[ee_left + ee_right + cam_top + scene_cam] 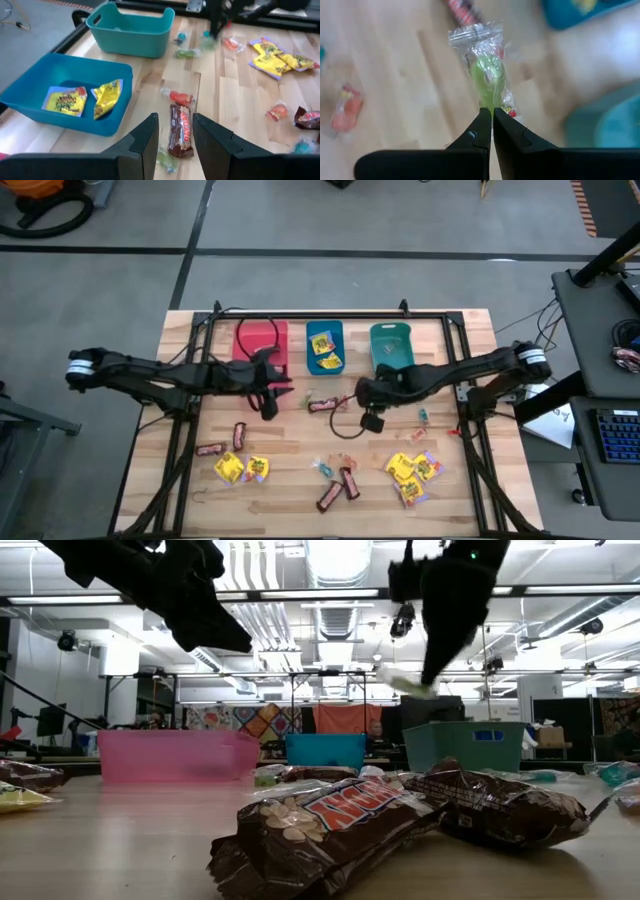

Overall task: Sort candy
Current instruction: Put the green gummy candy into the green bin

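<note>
I have a green sweet in a clear wrapper (489, 70) pinched by its lower end in my right pincer (492, 117), whose fingers are pressed together on the wrapper, so the piece stands out past the tips. It hangs clear of the surface (300, 455), near the middle and just in front of the teal bin (391, 343) (in the low view it shows as a pale blur under the raised arm).

My left pincer (175, 131) hovers in front of the red bin (260, 338), its fingers partly apart with nothing between them. Straight ahead of it lies a dark brown-red bar (180, 128), with an orange twist-wrapped piece (180, 97) touching the bar's far end. Beside them stands the blue bin (30, 95), with two yellow packets (82, 98) inside.

The rest of the candy is scattered over the near half of the surface. A cluster of yellow packets (413, 474) lies on the right side and a pair of yellow packets (242, 469) on the left. Two brown-red bars (224, 441) lie by the left pair and two more bars (339, 488) near the middle front edge. Small twist-wrapped pieces (422, 425) lie below the right arm. Nothing stands between the held sweet and the teal bin. The black frame rails (190, 440) run along both sides of the surface.
</note>
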